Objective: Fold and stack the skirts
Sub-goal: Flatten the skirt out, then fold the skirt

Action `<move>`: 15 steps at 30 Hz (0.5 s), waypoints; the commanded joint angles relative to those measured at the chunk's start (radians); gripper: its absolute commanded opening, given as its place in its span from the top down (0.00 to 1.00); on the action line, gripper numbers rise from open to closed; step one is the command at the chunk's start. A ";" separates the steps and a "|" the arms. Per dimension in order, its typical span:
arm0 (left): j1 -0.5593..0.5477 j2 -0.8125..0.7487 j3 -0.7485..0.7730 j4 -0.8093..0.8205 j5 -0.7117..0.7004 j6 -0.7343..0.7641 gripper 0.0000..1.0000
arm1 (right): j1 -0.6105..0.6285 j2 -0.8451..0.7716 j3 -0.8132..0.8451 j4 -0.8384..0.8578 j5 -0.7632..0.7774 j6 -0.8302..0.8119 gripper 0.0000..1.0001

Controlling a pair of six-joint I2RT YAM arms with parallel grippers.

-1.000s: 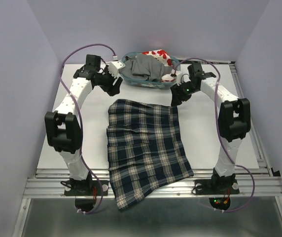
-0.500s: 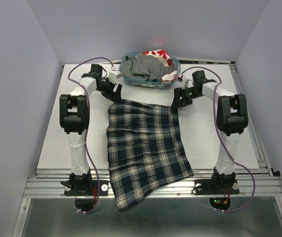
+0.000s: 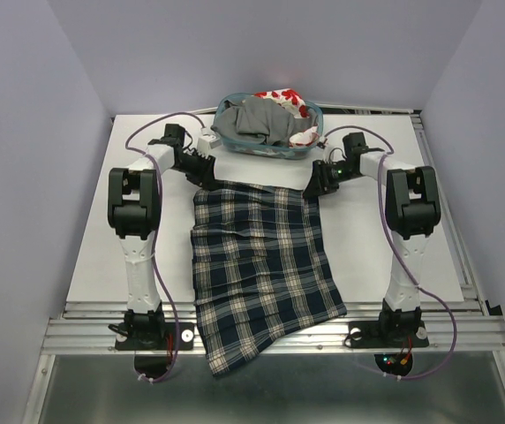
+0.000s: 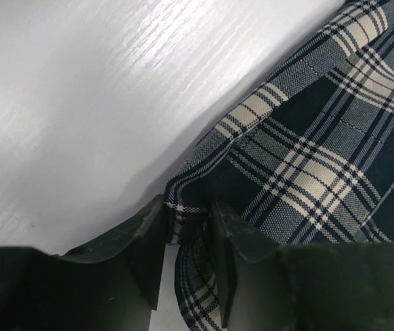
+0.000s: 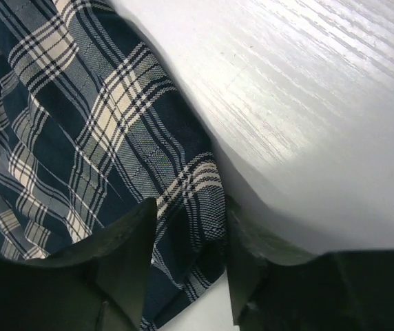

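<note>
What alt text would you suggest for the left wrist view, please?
The left gripper pinches a bunched corner of the plaid skirt, which spreads to the right over a white table.

A white table (image 3: 376,256) with a faint wood grain carries everything; the plaid skirt (image 3: 261,265) lies spread flat along its middle, its far edge just short of the teal basket (image 3: 316,117) and its near corner hanging over the metal rail (image 3: 76,331) at the table's near edge; the basket stands at the far edge, centred; bare white surface shows on both sides of the skirt.
</note>
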 commanded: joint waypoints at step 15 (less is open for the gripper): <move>0.012 -0.109 0.247 -0.161 -0.089 0.089 1.00 | -0.037 -0.227 -0.045 0.006 0.062 -0.099 0.99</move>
